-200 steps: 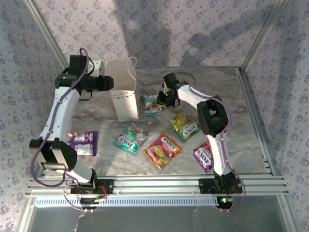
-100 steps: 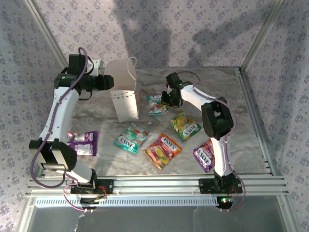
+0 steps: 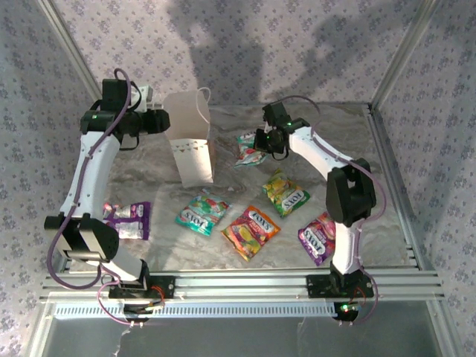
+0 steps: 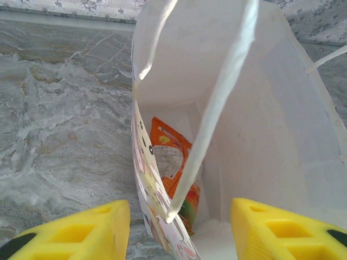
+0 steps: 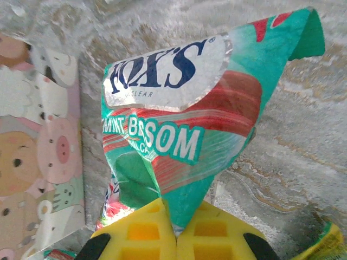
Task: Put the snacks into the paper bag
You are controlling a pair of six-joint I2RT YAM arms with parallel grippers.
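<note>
A glossy teal candy packet [image 5: 184, 135] is clamped by the right gripper [image 5: 176, 227], to be lifted over the white paper bag [image 3: 192, 145] faced by the parted-jawed left gripper [image 4: 180, 211].

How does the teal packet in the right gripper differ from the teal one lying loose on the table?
The gripped teal packet is pinched by one edge in the shut right gripper; the loose teal packet lies untouched on the table. The gripped one is creased and folded over; the loose one lies flat. Both are teal with red artwork and a white logo.
</note>
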